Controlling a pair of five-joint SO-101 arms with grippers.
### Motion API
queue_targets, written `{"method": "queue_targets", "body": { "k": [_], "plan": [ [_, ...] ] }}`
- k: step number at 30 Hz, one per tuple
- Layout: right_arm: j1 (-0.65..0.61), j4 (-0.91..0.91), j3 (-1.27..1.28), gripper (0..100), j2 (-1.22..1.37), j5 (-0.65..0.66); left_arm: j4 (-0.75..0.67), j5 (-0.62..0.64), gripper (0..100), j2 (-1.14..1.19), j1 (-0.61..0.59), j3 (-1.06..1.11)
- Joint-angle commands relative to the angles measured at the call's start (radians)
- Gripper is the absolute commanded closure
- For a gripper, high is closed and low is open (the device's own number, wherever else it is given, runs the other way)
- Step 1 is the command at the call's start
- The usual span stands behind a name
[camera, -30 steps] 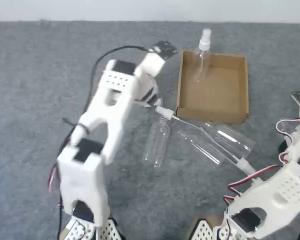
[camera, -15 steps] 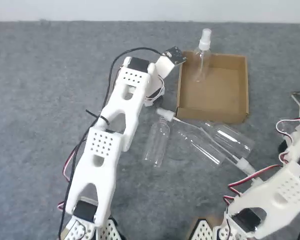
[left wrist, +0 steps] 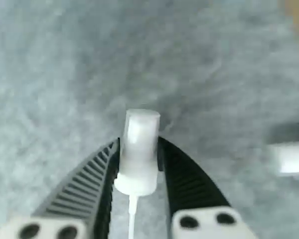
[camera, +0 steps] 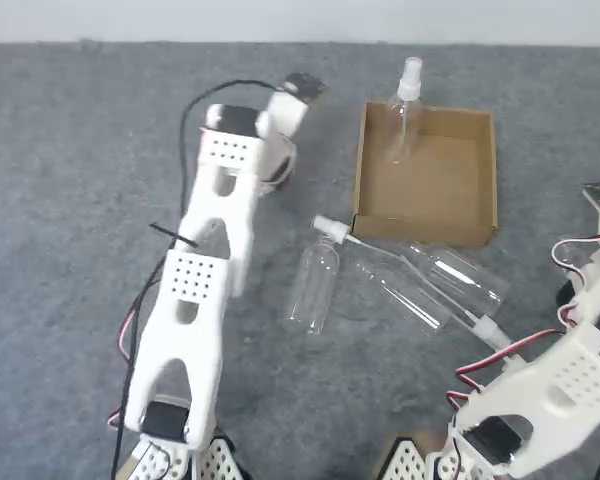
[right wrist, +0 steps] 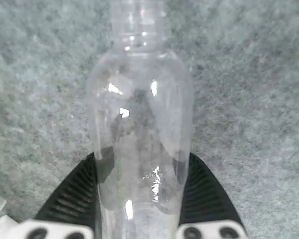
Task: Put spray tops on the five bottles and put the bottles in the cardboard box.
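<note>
My left gripper is shut on a white spray top whose thin tube hangs down between the fingers, above grey carpet. In the high view the left arm stretches out to the left of the cardboard box. My right gripper is shut on a clear bottle with an open, topless neck. One bottle with a spray top leans in the box's far corner. A topless bottle lies in front of the box, beside two more clear bottles.
Two white spray tops with tubes lie by the lying bottles. The right arm sits at the near right edge, with red wires. Grey carpet covers the whole surface; a white wall runs along the back.
The left arm has shifted a little further left, away from the lying bottles. The bottles and the right arm have stayed put.
</note>
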Motion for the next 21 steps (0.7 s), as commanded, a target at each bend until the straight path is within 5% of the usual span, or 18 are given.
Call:
{"method": "queue_targets", "body": {
  "k": [1,12,21],
  "plan": [
    [0.008,0.01,-0.002,98.6,-0.007,0.011,0.046,0.071,99,-0.097,-0.035,0.099],
    [0.005,0.008,-0.002,98.6,-0.007,0.011,-0.002,0.071,99,-0.681,-0.04,0.812],
    [-0.002,0.012,-0.002,98.6,-0.007,0.011,-0.508,0.066,99,-1.238,-0.031,1.744]
  ]
}}
